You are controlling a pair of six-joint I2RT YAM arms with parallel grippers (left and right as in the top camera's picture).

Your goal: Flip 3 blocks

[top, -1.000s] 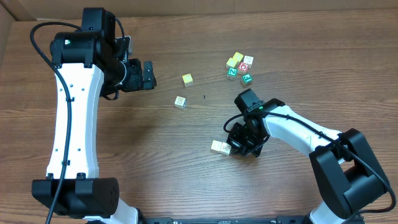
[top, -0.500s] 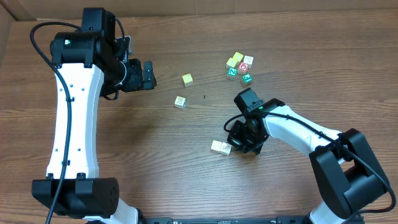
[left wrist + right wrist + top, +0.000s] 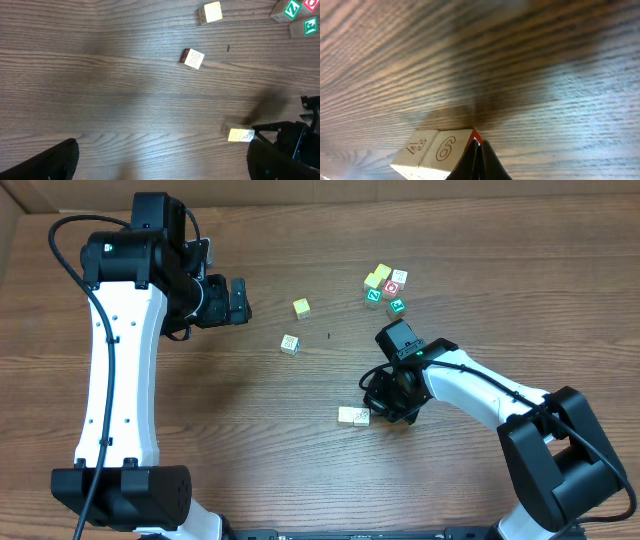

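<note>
Shifted slightly since a moment ago, the cream block lies on the tabletop against the pinched-shut, empty right end effector, light, stiff wood likely best gripped across opposite flat faces, while farther off sit the patterned block, the yellow block and the wide-open left end effector.

Wooden table: four scattered blocks, cube cluster apart.

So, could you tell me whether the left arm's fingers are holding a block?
No, the left fingers stand wide apart with nothing between them.
</note>
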